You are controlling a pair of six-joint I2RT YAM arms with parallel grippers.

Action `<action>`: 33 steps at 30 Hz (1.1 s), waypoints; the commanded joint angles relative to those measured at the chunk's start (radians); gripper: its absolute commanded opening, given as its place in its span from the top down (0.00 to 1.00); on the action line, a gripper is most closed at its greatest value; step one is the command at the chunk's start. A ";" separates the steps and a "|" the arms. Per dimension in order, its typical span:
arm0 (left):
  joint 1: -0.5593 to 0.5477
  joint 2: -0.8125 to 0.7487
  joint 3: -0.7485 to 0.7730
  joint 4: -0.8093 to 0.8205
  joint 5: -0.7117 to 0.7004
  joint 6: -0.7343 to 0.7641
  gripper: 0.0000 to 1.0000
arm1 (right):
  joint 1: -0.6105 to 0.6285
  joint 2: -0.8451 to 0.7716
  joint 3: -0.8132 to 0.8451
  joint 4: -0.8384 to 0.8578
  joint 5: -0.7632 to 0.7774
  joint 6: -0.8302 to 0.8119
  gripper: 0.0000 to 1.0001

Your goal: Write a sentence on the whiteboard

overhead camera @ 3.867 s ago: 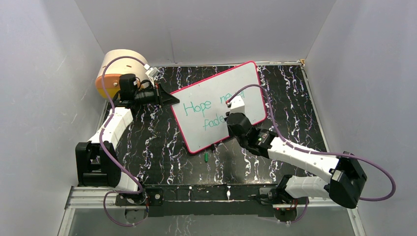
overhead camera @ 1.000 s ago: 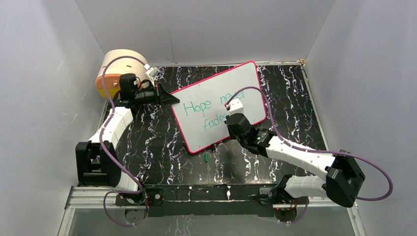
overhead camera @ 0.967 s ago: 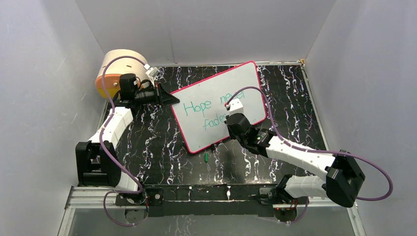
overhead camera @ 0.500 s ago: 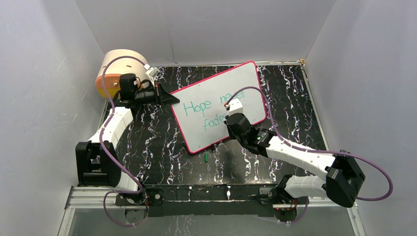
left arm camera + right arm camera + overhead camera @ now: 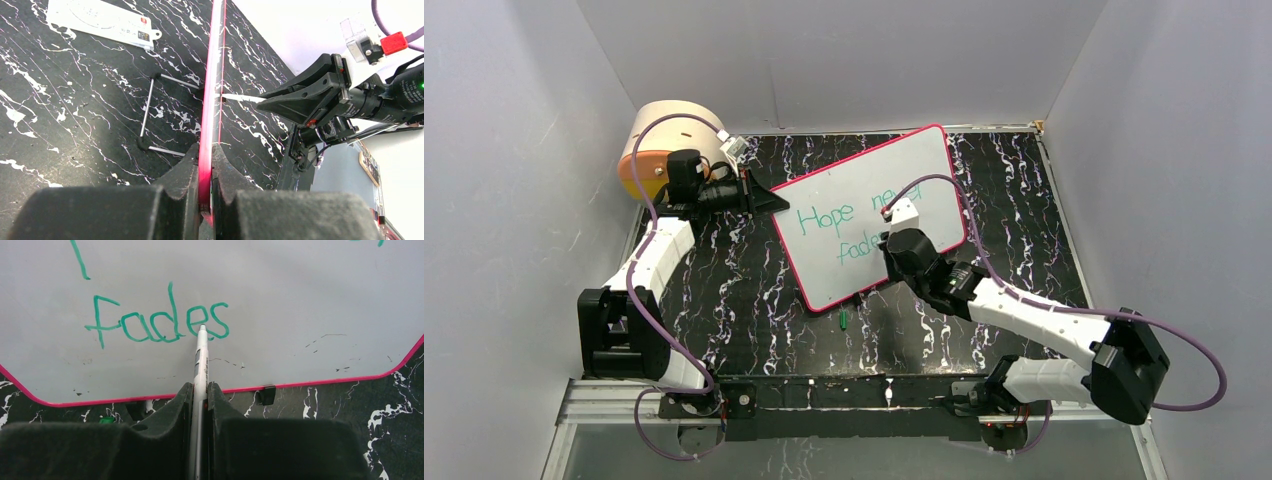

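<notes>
At the right gripper (image 5: 200, 390), jaws pinch a pen (image 5: 201, 352), tip on the whiteboard (image 5: 300, 295) at the "es" of "fades", the lower line of the teal sentence (image 5: 824, 217). Left gripper (image 5: 205, 155) is clamped tight on the board's pink rim, left side. Board sits mid-table, skewed, on the black white-veined table (image 5: 744, 290). Green cap (image 5: 843, 320) lies just near of the board. Plain grey walls (image 5: 844, 60) on three sides. Tan round tub (image 5: 669, 125) far left; contents not visible.
</notes>
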 commanded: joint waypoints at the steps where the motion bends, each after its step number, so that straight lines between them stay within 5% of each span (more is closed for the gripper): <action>1: -0.045 0.052 -0.037 -0.102 -0.195 0.119 1.00 | -0.006 -0.060 -0.016 0.026 0.033 0.015 1.00; 33: -0.046 0.060 -0.035 -0.107 -0.198 0.123 1.00 | -0.098 -0.027 -0.059 0.087 -0.005 0.015 1.00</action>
